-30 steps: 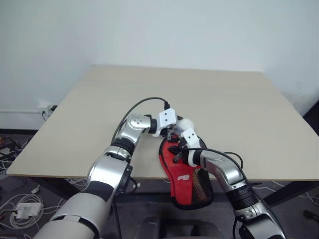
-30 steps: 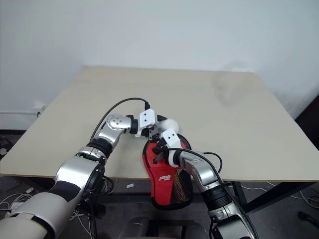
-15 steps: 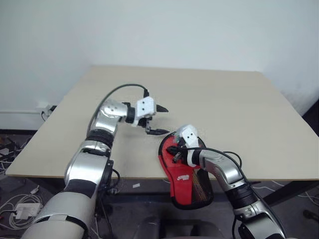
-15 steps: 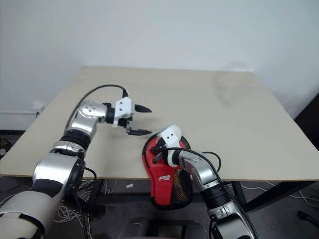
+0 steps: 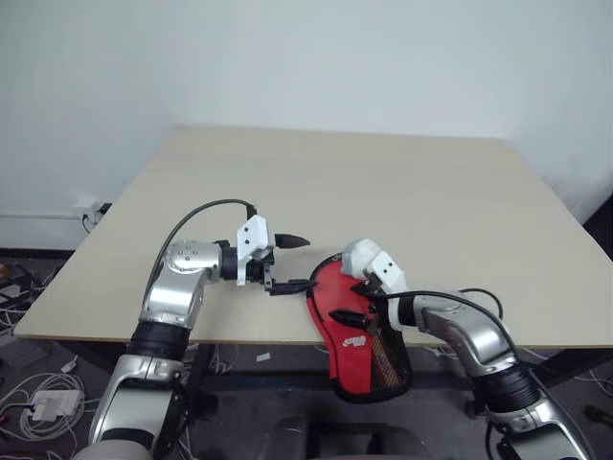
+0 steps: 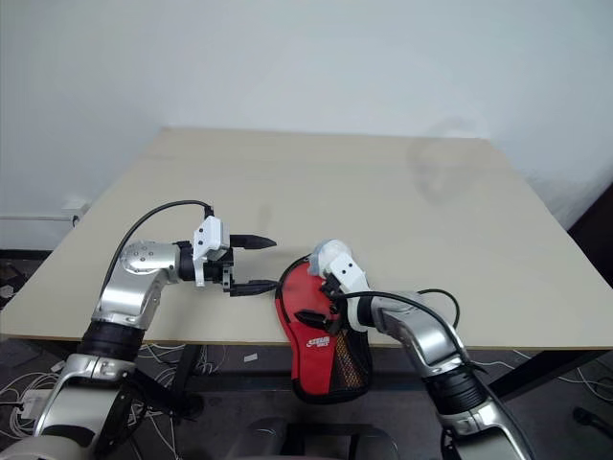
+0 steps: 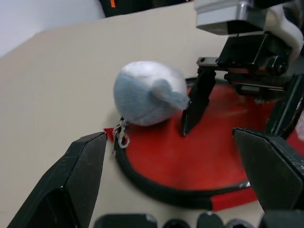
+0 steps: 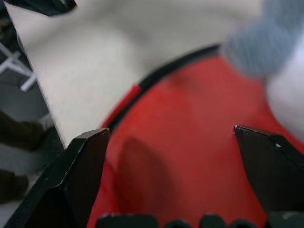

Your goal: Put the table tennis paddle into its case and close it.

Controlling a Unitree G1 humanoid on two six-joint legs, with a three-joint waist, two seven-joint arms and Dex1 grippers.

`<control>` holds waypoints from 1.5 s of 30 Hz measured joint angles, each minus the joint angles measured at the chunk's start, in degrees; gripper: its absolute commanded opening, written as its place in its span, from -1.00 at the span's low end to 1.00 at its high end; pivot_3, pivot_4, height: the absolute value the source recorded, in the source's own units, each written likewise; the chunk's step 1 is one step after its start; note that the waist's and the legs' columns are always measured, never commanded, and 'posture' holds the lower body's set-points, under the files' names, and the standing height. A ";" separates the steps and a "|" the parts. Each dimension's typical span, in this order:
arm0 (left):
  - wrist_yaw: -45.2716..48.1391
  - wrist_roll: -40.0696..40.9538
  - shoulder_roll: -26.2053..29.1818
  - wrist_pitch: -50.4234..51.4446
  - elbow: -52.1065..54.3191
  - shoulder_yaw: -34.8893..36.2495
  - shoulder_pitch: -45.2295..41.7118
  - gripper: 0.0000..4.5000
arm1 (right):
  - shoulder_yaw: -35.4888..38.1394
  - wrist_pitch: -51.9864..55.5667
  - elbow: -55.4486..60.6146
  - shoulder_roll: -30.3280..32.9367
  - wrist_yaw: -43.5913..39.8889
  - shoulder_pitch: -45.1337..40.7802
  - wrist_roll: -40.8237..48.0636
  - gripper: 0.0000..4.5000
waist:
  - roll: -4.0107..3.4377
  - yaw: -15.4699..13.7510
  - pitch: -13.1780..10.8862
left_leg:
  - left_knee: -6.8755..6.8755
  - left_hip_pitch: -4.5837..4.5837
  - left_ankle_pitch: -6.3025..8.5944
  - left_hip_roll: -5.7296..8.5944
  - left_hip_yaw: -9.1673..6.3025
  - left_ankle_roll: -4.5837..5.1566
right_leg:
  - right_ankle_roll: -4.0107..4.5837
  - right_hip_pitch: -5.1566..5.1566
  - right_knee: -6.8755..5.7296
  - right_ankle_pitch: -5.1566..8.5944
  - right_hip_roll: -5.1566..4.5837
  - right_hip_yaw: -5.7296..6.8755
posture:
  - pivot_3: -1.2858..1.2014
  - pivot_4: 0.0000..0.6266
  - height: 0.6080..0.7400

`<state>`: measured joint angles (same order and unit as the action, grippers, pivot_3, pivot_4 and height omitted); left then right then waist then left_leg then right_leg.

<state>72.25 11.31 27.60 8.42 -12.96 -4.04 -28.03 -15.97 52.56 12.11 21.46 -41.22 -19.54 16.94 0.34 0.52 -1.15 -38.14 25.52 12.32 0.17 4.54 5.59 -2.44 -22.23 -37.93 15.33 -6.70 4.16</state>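
Case [image 5: 356, 331] overhangs table [image 5: 431, 211] edge, paddle handle hidden; both grippers' fingers spread, released: left [image 5: 292, 264], right [image 5: 354, 299].

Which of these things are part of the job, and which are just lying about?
Job: paddle inside the case, which overhangs the table edge; fluffy white zip charm.
Lying about: cables and a white power strip on the floor.
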 measured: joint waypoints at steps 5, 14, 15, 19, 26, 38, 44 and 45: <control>-3.79 1.14 -1.16 4.86 4.35 -0.55 3.44 1.00 | 1.79 3.62 6.08 7.19 -4.21 -0.34 3.90 0.99 | -0.03 -0.01 -0.02 | 0.00 0.00 0.00 -0.01 0.00 0.01 | 0.00 0.01 0.02 0.00 -0.02 0.01 | 0.03 -1.00 0.50; -8.68 1.28 -5.78 8.48 5.19 -3.30 5.22 0.31 | 6.06 2.00 3.85 11.59 -6.12 -8.72 5.47 1.00 | -0.03 -0.71 -0.02 | -0.02 0.00 0.04 -0.01 0.03 0.07 | 0.00 0.01 0.06 0.00 -0.10 0.00 | 0.03 -1.00 0.50; -8.91 1.18 -6.07 8.42 4.78 -3.79 5.33 0.13 | 6.09 1.49 3.23 11.59 -6.07 -9.26 5.43 1.00 | -0.03 -0.71 -0.02 | -0.02 0.00 0.04 0.00 0.05 0.08 | 0.01 0.00 0.06 0.00 -0.11 -0.02 | 0.03 -1.00 0.50; -10.36 0.91 -8.50 8.48 1.28 -5.05 5.33 -0.46 | 6.10 -0.44 -0.35 11.42 -5.18 -11.49 4.68 1.00 | -0.03 -0.73 -0.02 | -0.04 0.02 0.04 0.00 0.04 0.09 | 0.01 0.00 0.05 0.00 -0.12 -0.01 | 0.03 -1.00 0.50; -13.42 -1.57 -12.48 5.87 -5.14 -8.33 4.19 -0.99 | 5.28 -4.13 -5.09 9.82 -3.75 -12.82 2.21 1.00 | -0.03 -0.72 -0.02 | -0.04 0.04 0.05 0.00 0.05 0.10 | 0.01 -0.02 0.05 -0.01 -0.13 -0.02 | 0.03 -1.00 0.50; -15.98 -5.15 -16.63 1.14 -14.50 -10.77 -2.03 -0.99 | 1.65 -9.47 -15.17 5.93 -2.76 -15.25 -2.65 1.00 | -0.05 -1.21 0.00 | -0.12 0.09 0.07 0.10 0.02 0.13 | 0.02 -0.01 0.04 -0.01 -0.26 0.01 | 0.03 -1.00 0.50; -15.79 -5.97 -16.67 0.75 -14.64 -11.19 -2.14 -0.99 | 1.16 -10.72 -17.28 4.79 -2.70 -15.82 -4.31 1.00 | -0.07 -1.21 0.01 | -0.12 0.09 0.07 0.12 0.00 0.13 | 0.02 0.00 0.04 -0.02 -0.27 0.02 | 0.03 -1.00 0.50; -15.77 -6.07 -16.64 0.79 -14.60 -11.26 -2.14 -0.99 | 1.16 -10.75 -17.50 4.69 -2.71 -15.82 -4.59 1.00 | -0.07 -1.22 0.01 | -0.12 0.09 0.07 0.12 0.00 0.13 | 0.02 0.00 0.04 -0.02 -0.27 0.02 | 0.03 -1.00 0.50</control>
<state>56.48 5.24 10.96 9.21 -27.56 -15.30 -30.18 -14.81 41.82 -5.38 26.16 -43.92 -35.35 12.35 0.27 -0.70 -1.14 -38.26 25.61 12.39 0.29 4.54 5.73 -2.42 -22.23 -37.89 15.31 -6.97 4.18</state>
